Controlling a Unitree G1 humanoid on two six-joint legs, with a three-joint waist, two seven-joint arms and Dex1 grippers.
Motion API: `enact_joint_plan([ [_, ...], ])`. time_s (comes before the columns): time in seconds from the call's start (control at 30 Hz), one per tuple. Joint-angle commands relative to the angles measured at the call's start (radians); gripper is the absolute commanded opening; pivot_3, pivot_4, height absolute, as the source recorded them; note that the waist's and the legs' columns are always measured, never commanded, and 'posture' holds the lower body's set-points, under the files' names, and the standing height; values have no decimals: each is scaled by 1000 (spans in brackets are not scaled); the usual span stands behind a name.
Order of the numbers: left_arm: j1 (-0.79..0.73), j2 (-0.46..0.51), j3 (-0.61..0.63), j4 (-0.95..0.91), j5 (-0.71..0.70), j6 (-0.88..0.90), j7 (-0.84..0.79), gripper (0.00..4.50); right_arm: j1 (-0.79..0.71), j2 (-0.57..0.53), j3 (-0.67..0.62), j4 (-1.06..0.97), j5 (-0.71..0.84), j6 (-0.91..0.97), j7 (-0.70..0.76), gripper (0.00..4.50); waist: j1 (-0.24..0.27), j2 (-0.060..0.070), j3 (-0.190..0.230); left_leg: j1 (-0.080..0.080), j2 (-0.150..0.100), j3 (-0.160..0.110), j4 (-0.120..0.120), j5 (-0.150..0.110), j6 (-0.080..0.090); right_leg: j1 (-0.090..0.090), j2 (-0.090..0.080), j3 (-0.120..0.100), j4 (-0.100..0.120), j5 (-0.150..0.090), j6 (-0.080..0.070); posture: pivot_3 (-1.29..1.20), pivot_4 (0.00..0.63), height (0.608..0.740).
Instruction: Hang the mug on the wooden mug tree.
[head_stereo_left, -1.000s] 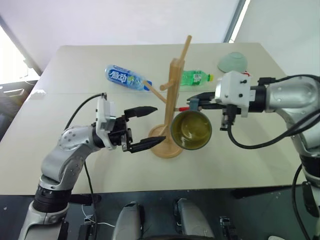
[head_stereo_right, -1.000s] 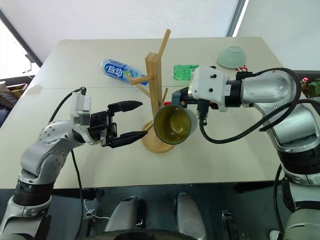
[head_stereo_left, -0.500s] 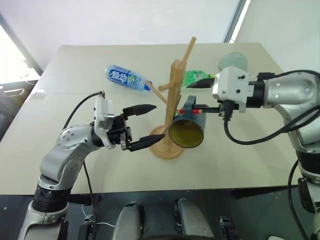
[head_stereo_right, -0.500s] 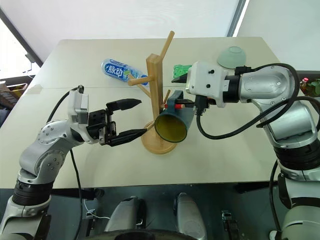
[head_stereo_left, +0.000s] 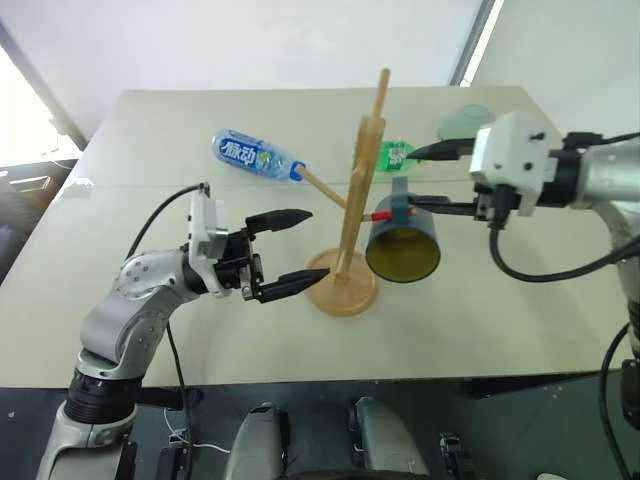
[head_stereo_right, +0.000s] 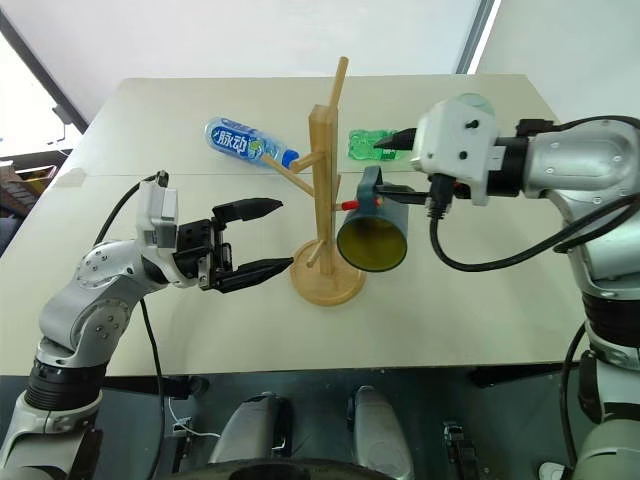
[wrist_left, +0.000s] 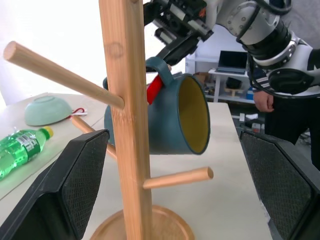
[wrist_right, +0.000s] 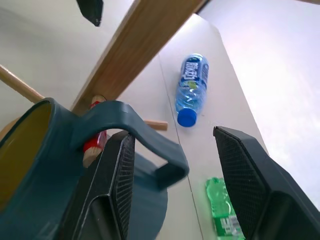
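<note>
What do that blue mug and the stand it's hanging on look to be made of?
The mug looks like glazed ceramic or enamelled metal: smooth matte blue outside, yellow inside; I can't tell which. The stand is plainly pale unpainted wood, with visible grain and one red-tipped peg.

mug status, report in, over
Right gripper open, at the handle. Mug hanging by its handle on the red-tipped peg of the mug tree. Left gripper open facing the post. Nothing blocking.
</note>
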Motion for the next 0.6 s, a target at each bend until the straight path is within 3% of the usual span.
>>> enact_joint_plan([
  [0.03, 3, 1, 34, -2, -14, -7, 6, 4500, 18, -14, -72, -21, 40, 8, -14, 2538, 0, 0, 0, 0, 0, 0, 0, 0, 0, 0, 0, 0, 0, 0, 0, 0, 150, 740],
  [0.27, -4, 4, 37, 14, -7, -15, 6, 4500, 53, -14, -85, -15, 46, 0, -23, 2538, -1, 0, 0, 1, 0, 0, 0, 0, 0, 0, 1, 0, 1, 0, 0, 0, 150, 740],
  [0.43, 35, -9, 86, 57, 34, -31, 92, 4500, 149, 22, -231, 24, 162, 76, -56, 2538, 1, 0, 0, 0, 0, 0, 0, 0, 0, 0, 0, 0, 0, 0, 0, 0, 150, 740],
  [0.6, 116, -57, 143, 128, 125, -61, 247, 4500, 355, 151, -366, 103, 249, 90, -112, 2538, 1, -3, -1, 1, 0, -1, 0, 0, 0, 3, 0, 0, -1, 0, 0, 0, 150, 740],
])
